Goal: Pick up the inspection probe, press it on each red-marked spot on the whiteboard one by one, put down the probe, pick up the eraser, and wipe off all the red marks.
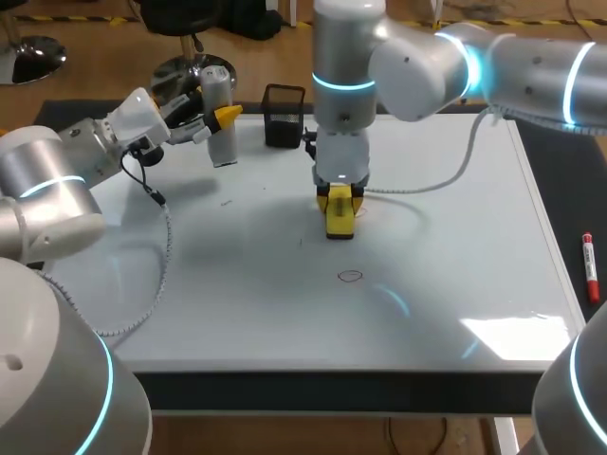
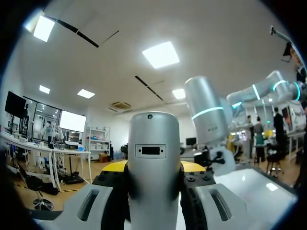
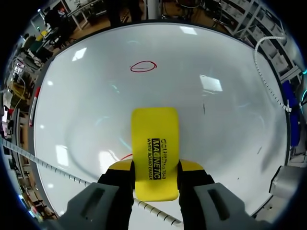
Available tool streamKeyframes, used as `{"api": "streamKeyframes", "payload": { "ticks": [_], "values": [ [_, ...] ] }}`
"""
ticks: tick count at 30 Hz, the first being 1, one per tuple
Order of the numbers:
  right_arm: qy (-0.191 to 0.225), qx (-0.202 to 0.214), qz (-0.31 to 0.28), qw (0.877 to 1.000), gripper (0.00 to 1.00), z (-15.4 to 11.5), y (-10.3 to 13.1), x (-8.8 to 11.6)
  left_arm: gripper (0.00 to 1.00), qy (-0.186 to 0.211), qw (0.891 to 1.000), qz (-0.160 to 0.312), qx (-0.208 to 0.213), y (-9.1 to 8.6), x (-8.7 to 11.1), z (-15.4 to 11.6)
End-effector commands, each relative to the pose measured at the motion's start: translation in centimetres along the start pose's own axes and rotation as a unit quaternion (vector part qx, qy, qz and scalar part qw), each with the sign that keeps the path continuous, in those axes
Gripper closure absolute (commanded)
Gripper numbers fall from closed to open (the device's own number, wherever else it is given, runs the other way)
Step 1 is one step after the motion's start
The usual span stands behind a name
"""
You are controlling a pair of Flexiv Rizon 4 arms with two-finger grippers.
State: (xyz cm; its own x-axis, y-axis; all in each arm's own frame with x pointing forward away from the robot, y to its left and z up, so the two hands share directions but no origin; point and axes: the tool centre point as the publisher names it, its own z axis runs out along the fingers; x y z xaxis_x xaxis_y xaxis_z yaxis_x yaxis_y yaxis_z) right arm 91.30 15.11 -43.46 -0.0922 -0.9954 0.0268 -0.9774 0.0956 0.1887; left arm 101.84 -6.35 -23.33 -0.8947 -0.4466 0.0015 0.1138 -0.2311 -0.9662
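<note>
board: flat on table, takes up most of it; work surface for both arms.
circle: red ring, well ahead of the eraser in R wrist view. Unwiped, apart from the eraser.
marker: red pen off the board's R edge, out of the wipe path.
eraser: yellow block, flat in the R claw, wiping face down on the board near centre. Short end points at the circle, but I'd guess the next stroke goes sideways.
R claw: clamped on the eraser from both sides, high up on it, keeps fingers off the board.
streak: bit of red line right beside the eraser, partly hidden by it. Prob the mark being wiped now.
probe: silver cylinder, not put down; held upright off the board's far L corner, well clear of the R arm.
L claw: clamped on the probe, pads on both sides. Parked, my read.
holder: black box at far edge, between probe and R arm. Contents: can't tell.
stage: wipe phase, probing looks done; at least the circle left.
</note>
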Motion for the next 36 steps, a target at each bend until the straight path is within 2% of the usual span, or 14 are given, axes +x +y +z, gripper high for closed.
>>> {"api": "streamKeyframes", "payload": {
  "ticks": [1, 14, 30, 36],
  "values": [
    [0.002, 0.000, 0.006, 1.000, 1.00, 1.9, -0.5, 1.6, 1.00, 0.000, 1.000, 0.001, 0.001, 0.0, 0.0, 0.1],
    [0.012, -0.010, 0.041, 0.999, 1.00, 2.9, -0.2, 5.1, 1.00, 0.000, 1.000, 0.001, 0.001, 0.0, 0.0, 0.1],
    [0.021, -0.011, 0.057, 0.998, 1.00, 3.0, 0.1, 7.3, 1.00, 0.000, 1.000, 0.001, 0.001, 0.0, 0.0, 0.1],
    [0.021, -0.004, 0.061, 0.998, 1.00, 2.3, 0.0, 7.6, 1.00, 0.000, 1.000, 0.001, 0.001, 0.0, 0.0, 0.1]
  ]
}}
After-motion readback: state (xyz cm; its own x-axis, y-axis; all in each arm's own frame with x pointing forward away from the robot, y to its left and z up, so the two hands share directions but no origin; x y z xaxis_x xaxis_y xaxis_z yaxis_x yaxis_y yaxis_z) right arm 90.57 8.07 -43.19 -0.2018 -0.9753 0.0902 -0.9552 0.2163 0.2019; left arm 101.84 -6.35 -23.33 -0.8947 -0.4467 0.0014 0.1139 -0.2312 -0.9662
